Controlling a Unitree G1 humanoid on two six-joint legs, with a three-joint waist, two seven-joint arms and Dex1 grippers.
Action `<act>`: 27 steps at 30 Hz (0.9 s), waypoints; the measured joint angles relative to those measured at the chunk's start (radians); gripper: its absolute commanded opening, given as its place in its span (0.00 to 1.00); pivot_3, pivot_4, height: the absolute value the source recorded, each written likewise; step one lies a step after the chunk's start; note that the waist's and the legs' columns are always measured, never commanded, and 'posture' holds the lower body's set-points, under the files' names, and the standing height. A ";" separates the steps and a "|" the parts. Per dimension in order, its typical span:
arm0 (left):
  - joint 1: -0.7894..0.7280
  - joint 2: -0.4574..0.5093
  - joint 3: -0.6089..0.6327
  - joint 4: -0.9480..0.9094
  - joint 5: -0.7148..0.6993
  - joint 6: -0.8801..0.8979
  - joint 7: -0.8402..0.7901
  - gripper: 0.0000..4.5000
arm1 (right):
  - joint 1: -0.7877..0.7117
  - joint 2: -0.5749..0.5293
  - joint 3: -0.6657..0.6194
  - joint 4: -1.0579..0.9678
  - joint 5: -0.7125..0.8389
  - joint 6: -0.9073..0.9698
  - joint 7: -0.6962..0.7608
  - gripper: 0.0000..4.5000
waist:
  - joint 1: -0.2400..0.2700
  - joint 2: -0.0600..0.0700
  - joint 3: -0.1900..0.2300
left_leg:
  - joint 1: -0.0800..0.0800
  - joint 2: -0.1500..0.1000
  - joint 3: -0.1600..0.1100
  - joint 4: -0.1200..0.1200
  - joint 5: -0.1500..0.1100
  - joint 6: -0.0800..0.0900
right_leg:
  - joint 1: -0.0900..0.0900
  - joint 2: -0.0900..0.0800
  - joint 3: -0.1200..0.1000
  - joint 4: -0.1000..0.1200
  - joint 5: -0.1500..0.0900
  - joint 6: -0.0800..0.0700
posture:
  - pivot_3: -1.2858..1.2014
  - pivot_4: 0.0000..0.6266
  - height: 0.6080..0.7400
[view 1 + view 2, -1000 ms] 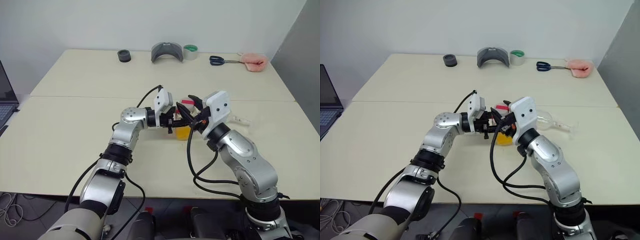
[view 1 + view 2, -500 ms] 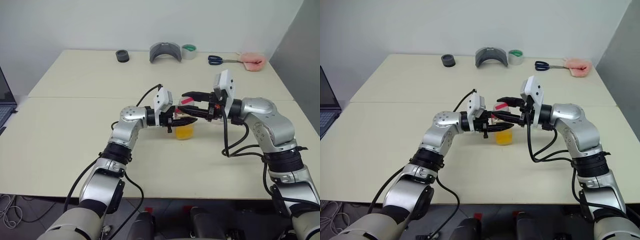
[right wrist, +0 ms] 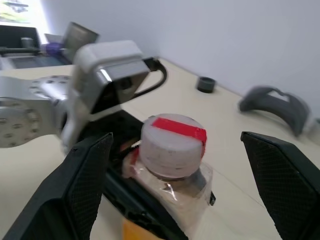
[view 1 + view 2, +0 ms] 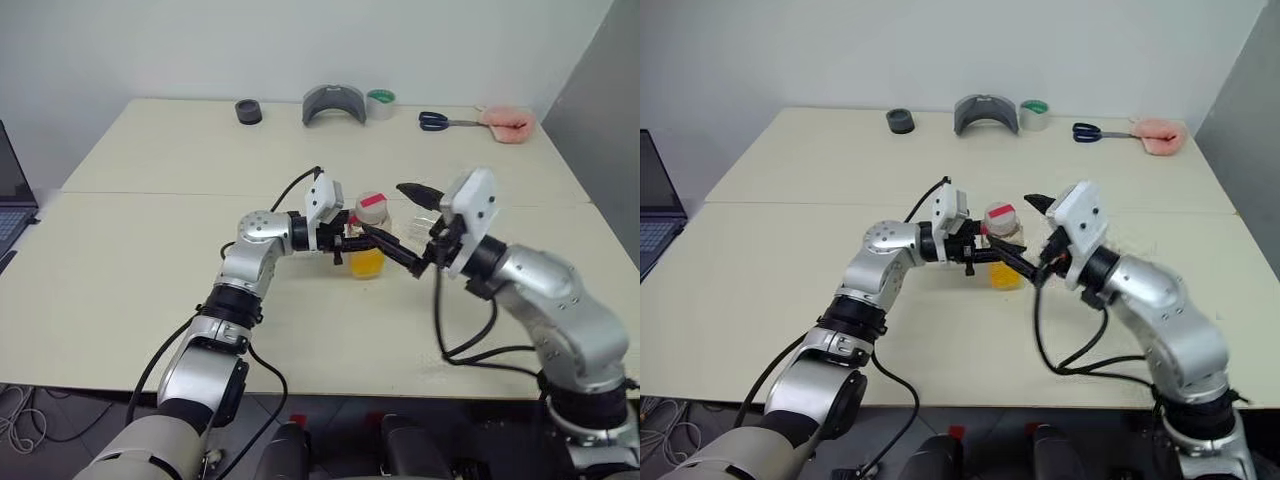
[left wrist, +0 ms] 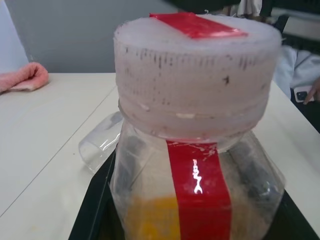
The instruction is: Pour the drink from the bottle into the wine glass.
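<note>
Table: pale double tabletop (image 4: 150,260) with a seam running 9 to 3 o'clock, white wall behind.
Laptop: one (image 4: 12,200), at the 9 o'clock edge.
Far row: along 12 o'clock, one each – black round piece (image 4: 248,111), grey curved object (image 4: 335,103), tape roll (image 4: 380,103), scissors (image 4: 440,121), pink cloth (image 4: 508,122).
Left gripper: (image 4: 352,240) reaching in from 9 o'clock, clenched on the bottle's body, fingers dark against both sides in the left wrist view.
Right gripper: (image 4: 383,208) in from 4 o'clock, fingers spread wide with one either side of the cap, touching nothing.
Just changed: half a second ago closed in on the cap from 3 o'clock; now released and drawn back a little toward 4 o'clock.
Meaning: cap (image 5: 195,75) still seated on the neck, so likely not yet unscrewed – pouring cannot begin, another bite on the cap probably needed.
Bottle: one (image 4: 370,225), upright at table centre, red stripe down the front.
Drink: (image 4: 367,262) orange, filling only the lower part.
Wine glass: one (image 5: 100,142), just right of the bottle toward 3 o'clock, seemingly lying on its side; would need standing up before any pour.
Count: two grippers, one bottle, one cap, one glass.
</note>
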 measured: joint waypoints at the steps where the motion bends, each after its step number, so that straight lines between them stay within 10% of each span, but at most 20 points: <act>1: -0.002 -0.002 0.000 0.002 0.000 0.000 -0.003 0.39 | -0.001 0.010 0.013 -0.001 -0.025 -0.002 -0.030 0.97 | 0.000 0.000 0.000 | 0.000 0.000 0.000 0.000 0.001 -0.001 | 0.000 0.000 0.000 0.000 0.000 0.000 | 0.52 0.24 1.00; 20: -0.028 -0.007 0.000 0.048 0.015 -0.019 -0.013 0.39 | -0.013 0.173 0.075 0.077 -0.180 -0.049 -0.168 0.97 | -0.003 0.000 0.000 | 0.000 0.000 0.000 0.000 0.001 -0.002 | 0.000 0.000 -0.001 0.000 0.000 0.000 | 0.52 0.24 1.00; 27: -0.028 -0.008 0.000 0.048 0.021 -0.020 -0.007 0.39 | -0.014 0.204 0.104 0.096 -0.179 -0.060 -0.164 0.47 | -0.006 0.000 0.000 | 0.000 0.000 -0.001 0.000 0.001 -0.002 | 0.000 0.000 -0.001 0.000 0.000 0.000 | 0.52 0.24 1.00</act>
